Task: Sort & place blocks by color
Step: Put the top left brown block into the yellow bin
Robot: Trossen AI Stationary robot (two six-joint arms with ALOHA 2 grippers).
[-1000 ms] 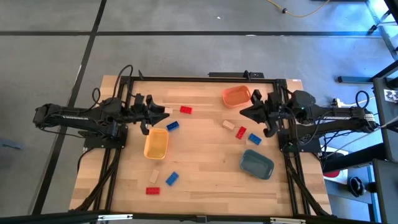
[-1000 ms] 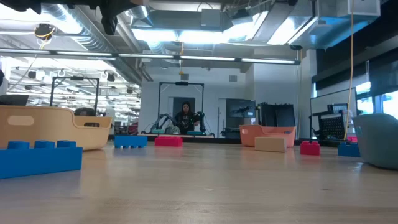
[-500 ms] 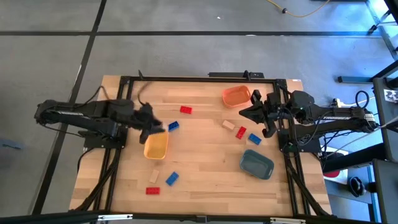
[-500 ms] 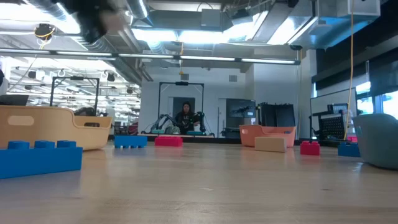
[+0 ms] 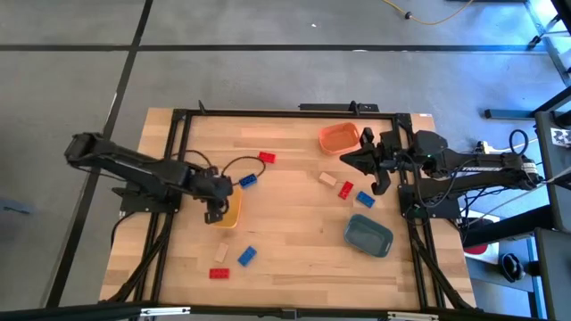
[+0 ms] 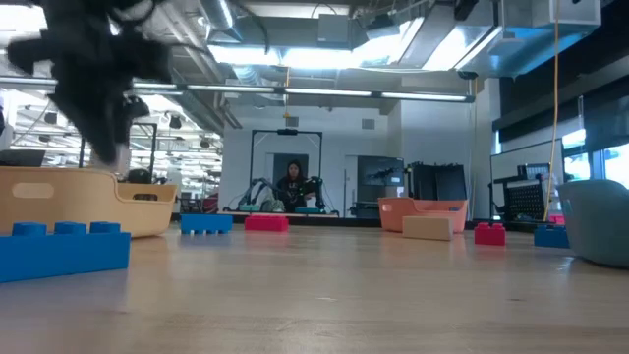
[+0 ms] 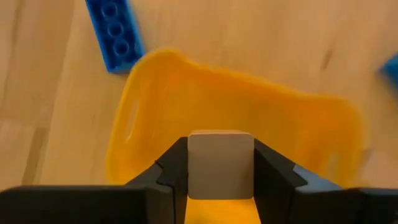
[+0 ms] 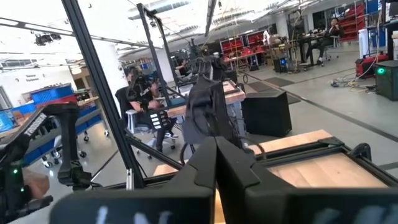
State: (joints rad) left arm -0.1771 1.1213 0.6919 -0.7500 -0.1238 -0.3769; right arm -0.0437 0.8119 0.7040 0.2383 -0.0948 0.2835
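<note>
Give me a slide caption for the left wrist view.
Left tool holds a beige block above the yellow tray.

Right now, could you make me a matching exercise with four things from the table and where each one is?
Things:
1. beige block
2. yellow tray
3. orange tray
4. slate-blue tray

Places:
A. far edge of the table, right half
B. between the left gripper's fingers
C. near right part of the table
D. under the left gripper

Pairs: 1-B, 2-D, 3-A, 4-C
</note>
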